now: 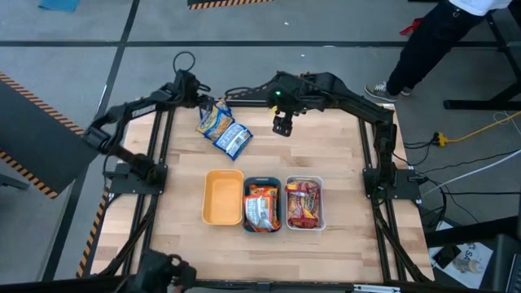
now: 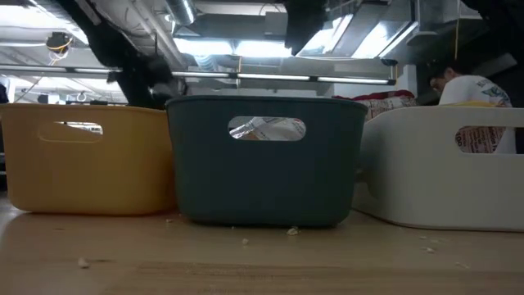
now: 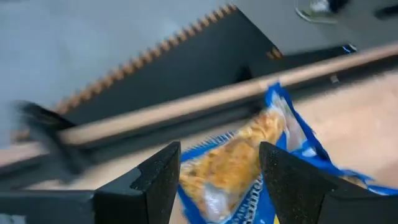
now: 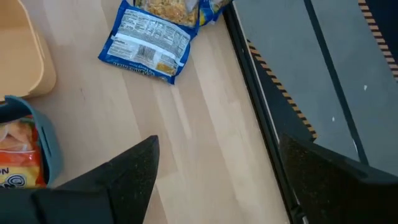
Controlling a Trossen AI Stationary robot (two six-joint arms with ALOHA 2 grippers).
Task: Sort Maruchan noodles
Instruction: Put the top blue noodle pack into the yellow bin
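Two blue-white Maruchan packets are near the table's far left corner: one (image 1: 214, 120) closest to the edge, the other (image 1: 234, 140) (image 4: 149, 43) beside it, back label up. My left gripper (image 1: 203, 103) (image 3: 219, 149) is open, with a finger on either side of the end of the packet nearest the edge (image 3: 230, 168). My right gripper (image 1: 282, 126) (image 4: 219, 146) hangs open above bare wood to the right of both packets. Orange packets (image 1: 261, 205) lie in the teal tray and red-brown ones (image 1: 303, 203) in the white tray. My left gripper has its fingers (image 3: 163, 177) on both sides of the blue-white packet's end (image 3: 249, 140), coming slanting down from the far left. I cannot tell whether they touch it. The packet's end is raised off the table.
Three trays stand in a row near the table's middle: yellow-orange (image 1: 222, 197) (image 2: 82, 160), teal (image 1: 247, 183) (image 2: 266, 172), white (image 1: 319, 183) (image 2: 446, 176). Bare wood lies between the trays and the packets. A person (image 1: 431, 41) stands beyond the far right corner.
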